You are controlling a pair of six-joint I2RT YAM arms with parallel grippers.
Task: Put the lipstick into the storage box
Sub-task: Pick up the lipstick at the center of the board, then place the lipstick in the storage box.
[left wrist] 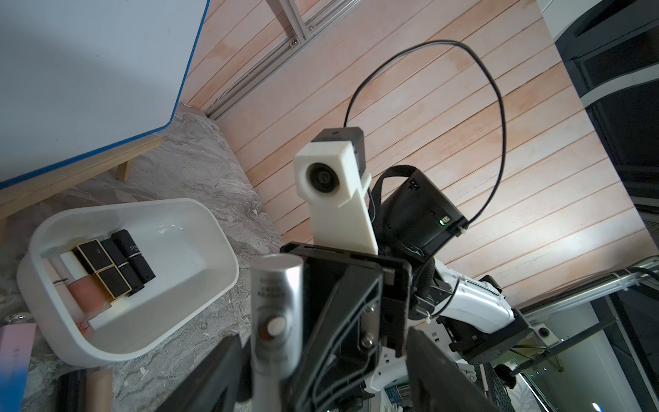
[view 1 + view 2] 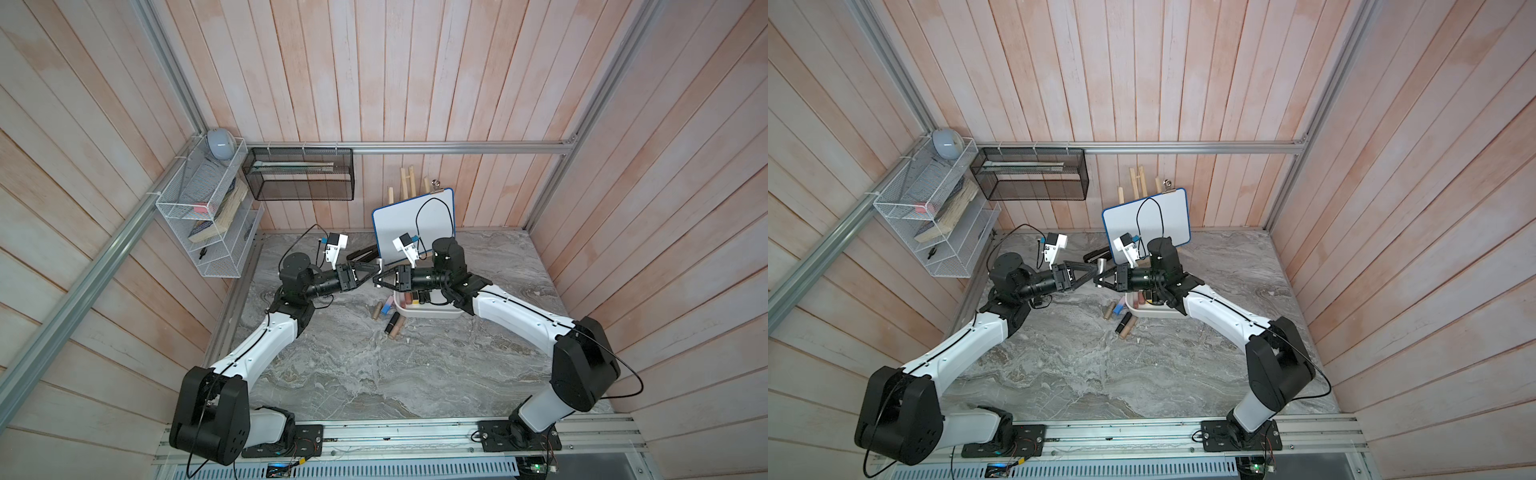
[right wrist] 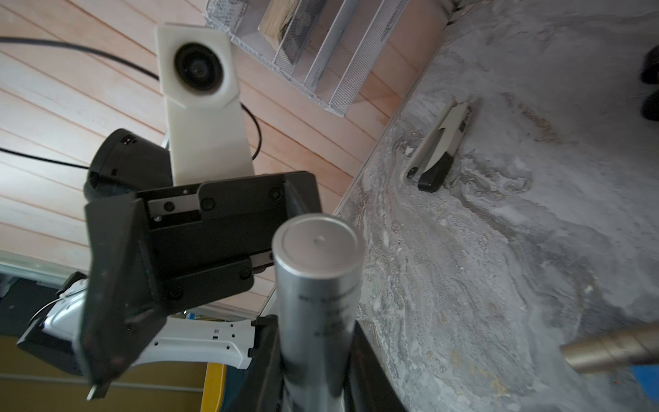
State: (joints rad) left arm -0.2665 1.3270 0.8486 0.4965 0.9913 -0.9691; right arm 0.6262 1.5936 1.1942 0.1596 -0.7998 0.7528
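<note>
"SH…" on blk lipstick; other print illegible.

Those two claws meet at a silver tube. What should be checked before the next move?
1. The right gripper is shut on the silver lipstick: ok.
2. The left gripper is open: ok.
3. The lipstick is free of the left gripper: cannot tell.
4. The box has bare floor: ok.
5. The lipstick is in the box: not ok, held in air.
6. The table holds no loose lipsticks: not ok.

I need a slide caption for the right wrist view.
Right gripper grips a silver lipstick before the open left gripper.
</note>
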